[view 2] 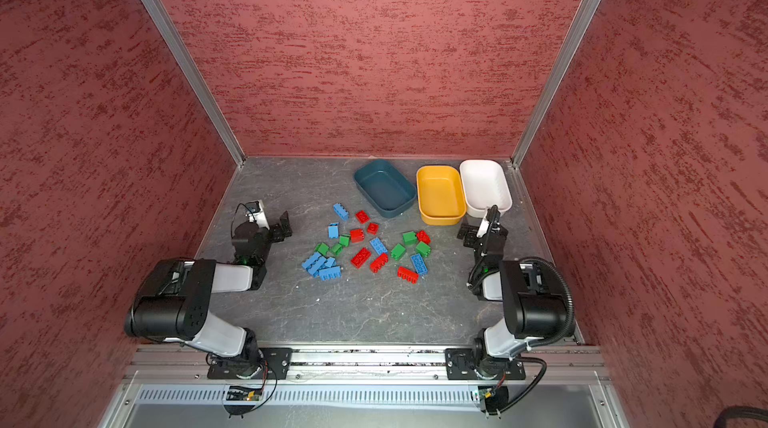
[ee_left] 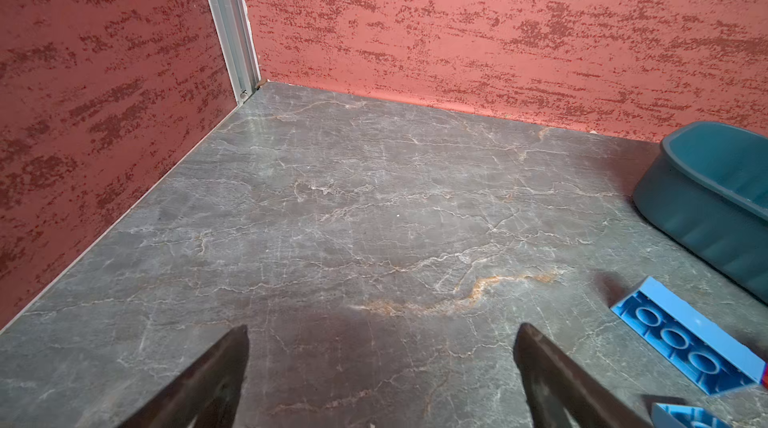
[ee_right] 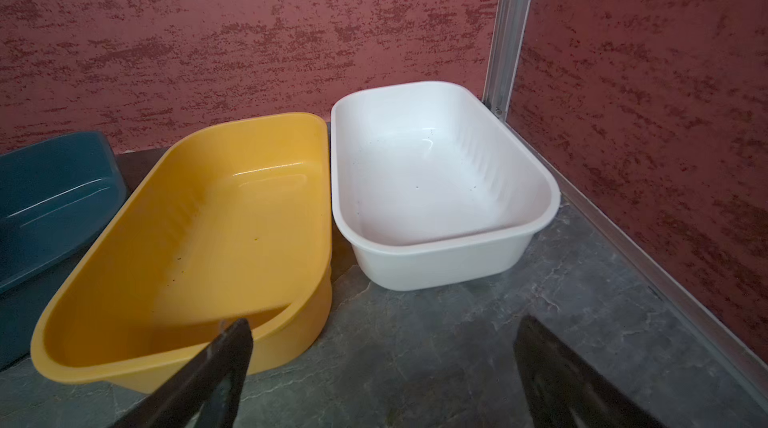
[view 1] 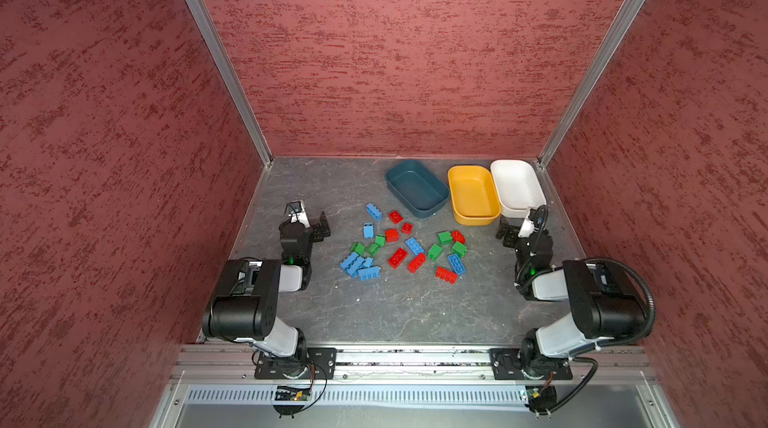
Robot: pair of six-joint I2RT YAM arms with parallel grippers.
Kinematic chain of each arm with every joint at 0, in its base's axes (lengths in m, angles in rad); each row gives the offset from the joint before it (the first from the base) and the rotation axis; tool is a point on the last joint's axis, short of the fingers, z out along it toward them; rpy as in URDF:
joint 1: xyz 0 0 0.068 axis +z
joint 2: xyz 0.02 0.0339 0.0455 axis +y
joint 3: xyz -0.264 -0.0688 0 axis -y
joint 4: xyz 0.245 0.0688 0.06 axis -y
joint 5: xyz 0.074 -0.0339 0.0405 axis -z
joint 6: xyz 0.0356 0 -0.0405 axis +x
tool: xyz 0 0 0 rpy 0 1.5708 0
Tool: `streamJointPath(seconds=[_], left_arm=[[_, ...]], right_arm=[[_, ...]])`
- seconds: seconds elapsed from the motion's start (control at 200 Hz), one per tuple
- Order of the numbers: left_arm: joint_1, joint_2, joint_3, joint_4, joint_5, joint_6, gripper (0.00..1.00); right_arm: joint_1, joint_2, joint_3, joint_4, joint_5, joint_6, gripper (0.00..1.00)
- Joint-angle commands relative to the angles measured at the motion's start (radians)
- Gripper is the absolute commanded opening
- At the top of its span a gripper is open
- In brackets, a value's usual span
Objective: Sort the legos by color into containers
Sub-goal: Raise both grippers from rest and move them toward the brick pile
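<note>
Studded plastic bricks (view 1: 397, 257) (red, green, blue) loose on grey marbled desk (view 1: 395, 313); left end effector (ee_left: 382, 334) and right end effector (ee_right: 384, 322) released, empty.

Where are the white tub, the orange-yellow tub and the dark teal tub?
white tub (ee_right: 424, 189): right wrist view, its bare floor.
orange-yellow tub (ee_right: 216, 238): right wrist view, its bare floor.
dark teal tub (view 1: 415, 188): a top view, its bare floor.
</note>
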Motion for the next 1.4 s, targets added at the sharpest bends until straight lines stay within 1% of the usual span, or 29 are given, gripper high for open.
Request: streamJointPath(seconds=[0.0, 1.307, 1.393], left_arm=[[0.006, 0.002, 0.003, 0.026, 0.014, 0.005, 0.99], [0.005, 0.001, 0.002, 0.025, 0.012, 0.007, 0.99], [0.004, -0.005, 0.005, 0.024, 0.01, 0.007, 0.99]], right_arm=[[0.005, -0.01, 0.019, 0.038, 0.008, -0.021, 0.99], [0.005, -0.011, 0.018, 0.038, 0.007, -0.024, 0.99], [0.006, -0.023, 0.005, 0.055, -0.024, -0.032, 0.99]])
